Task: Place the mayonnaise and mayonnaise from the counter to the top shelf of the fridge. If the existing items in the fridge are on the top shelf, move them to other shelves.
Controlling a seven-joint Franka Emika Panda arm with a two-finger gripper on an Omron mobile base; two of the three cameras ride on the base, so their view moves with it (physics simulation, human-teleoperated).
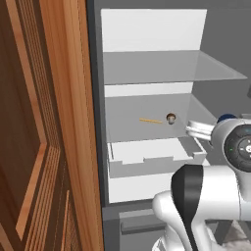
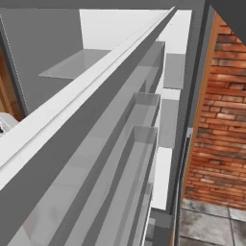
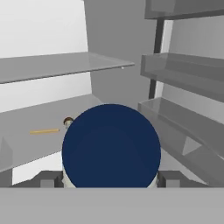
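The tall fridge (image 1: 98, 98) with dark-grey walls and white back panels stands open in front of the robot, a brown wooden cabinet side (image 1: 44, 127) just to its left. In the hand view, a small squat jar of mayonnaise with a round dark-blue lid (image 3: 111, 146) sits between the two dark finger tips of the gripper (image 3: 109, 179), its creamy-white body showing just beneath the lid's rim on either side; the fingers are closed against it, so the jar is gripped. In the left base view a sliver of that blue lid (image 1: 226, 117) peeks above the white wrist at the right of the fridge opening, near the front of the lower shelf. The thin translucent pale-grey top shelf (image 1: 162, 68) carries nothing visible. On the flat grey shelf below it (image 1: 127, 125) lie a thin orange-yellow sliver (image 1: 150, 120) and, just to its right, a tiny round tan object with a dark centre (image 1: 170, 117), about midway back on the panel. Beneath that shelf a white drawer (image 1: 152, 157) stands pulled forward. In the right base view, grey door bins (image 2: 139, 144) run along the open fridge door, with a red brick wall (image 2: 221, 120) beyond to the right.
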